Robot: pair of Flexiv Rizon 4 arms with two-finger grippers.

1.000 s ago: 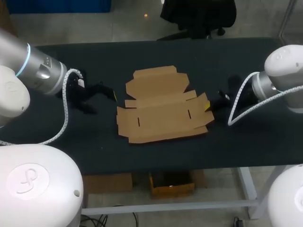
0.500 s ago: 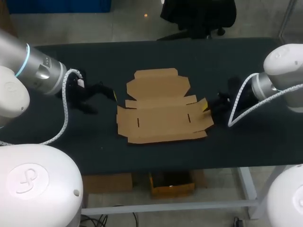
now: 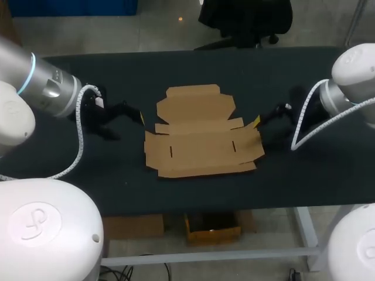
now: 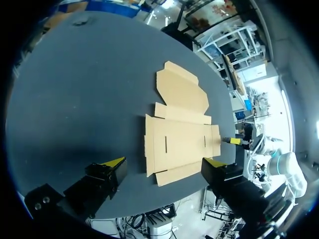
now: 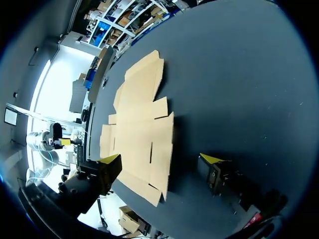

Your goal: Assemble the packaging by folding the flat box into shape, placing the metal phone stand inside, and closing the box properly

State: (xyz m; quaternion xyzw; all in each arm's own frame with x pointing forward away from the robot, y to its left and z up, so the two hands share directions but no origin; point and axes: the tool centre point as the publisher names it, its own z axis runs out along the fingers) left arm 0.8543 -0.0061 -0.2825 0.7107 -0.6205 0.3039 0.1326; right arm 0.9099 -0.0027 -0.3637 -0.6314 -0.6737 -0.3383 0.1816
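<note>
A flat, unfolded brown cardboard box (image 3: 199, 132) lies in the middle of the black table, flaps spread out. My left gripper (image 3: 126, 117) hovers left of it, open and holding nothing. In the left wrist view its fingers (image 4: 163, 162) stand wide apart with the box (image 4: 179, 134) ahead of them. My right gripper (image 3: 266, 117) is just off the box's right flap, open, one yellow tip near the flap's edge. In the right wrist view its own gripper (image 5: 161, 159) holds nothing, and the box (image 5: 139, 129) lies flat ahead.
The black tabletop (image 3: 293, 70) stretches well beyond the box on both sides and behind it. The table's front edge (image 3: 205, 206) runs a short way from the box's near side.
My right gripper opened and let go of the box's right flap, then drew back to the right. The flap dropped flatter. The left arm stayed still.
</note>
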